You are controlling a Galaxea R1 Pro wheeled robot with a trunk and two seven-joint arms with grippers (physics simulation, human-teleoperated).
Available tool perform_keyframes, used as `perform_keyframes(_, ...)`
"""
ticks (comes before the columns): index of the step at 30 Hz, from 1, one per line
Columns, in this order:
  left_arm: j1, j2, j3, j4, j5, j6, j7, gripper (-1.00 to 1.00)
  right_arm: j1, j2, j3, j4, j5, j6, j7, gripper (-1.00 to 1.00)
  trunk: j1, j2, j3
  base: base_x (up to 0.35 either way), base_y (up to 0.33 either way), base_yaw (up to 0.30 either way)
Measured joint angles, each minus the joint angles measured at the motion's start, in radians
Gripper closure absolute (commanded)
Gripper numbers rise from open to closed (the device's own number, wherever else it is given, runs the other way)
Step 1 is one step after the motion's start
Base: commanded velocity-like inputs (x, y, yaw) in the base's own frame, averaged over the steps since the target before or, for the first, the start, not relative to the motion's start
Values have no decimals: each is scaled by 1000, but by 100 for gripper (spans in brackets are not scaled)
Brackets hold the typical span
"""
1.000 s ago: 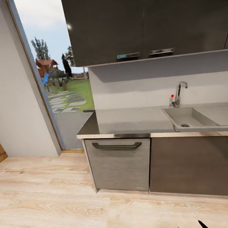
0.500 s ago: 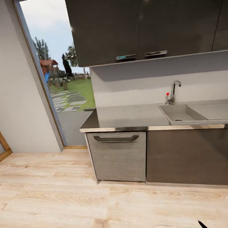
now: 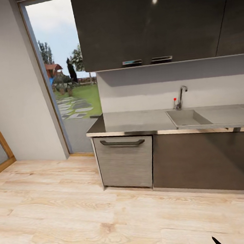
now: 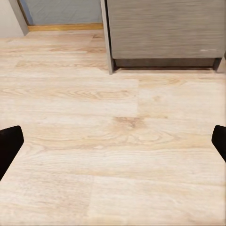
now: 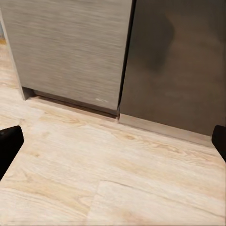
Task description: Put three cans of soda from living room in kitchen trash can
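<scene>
the kitchen's steel counter (image 3: 137,122) fills the head view, with the sink (image 3: 185,118) set into it at the right and the chrome tap (image 3: 180,97) just behind that. dark upper cabinets (image 3: 152,20) hang above the counter; a grey drawer front (image 3: 124,161) sits below its left end. left of the counter, an open doorway (image 3: 68,82) shows garden. the left gripper (image 4: 113,143) and right gripper (image 5: 113,141) are both spread wide over bare wood floor (image 3: 73,222), holding nothing.
</scene>
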Motion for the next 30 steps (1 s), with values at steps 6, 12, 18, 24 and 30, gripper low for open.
perform_keyframes(6,0,-1,0,0,0,0,0,-100,0,1,4,3,1,-1,1,-100,0,0,0,-8,-2,0)
perform_keyframes(12,0,-1,0,0,0,0,0,-100,0,2,8,7,2,-1,-1,-100,0,0,0,0,0,0)
perform_keyframes(18,0,-1,0,0,0,0,0,-100,0,2,8,8,1,-1,-1,-100,0,0,0,0,0,119)
perform_keyframes(24,0,0,0,16,0,0,0,-100,0,2,8,8,2,-1,-1,-100,0,0,0,0,0,216)
perform_keyframes(30,0,1,0,34,3,-1,0,-100,0,2,8,8,3,-1,-1,-100,0,0,0,0,0,241)
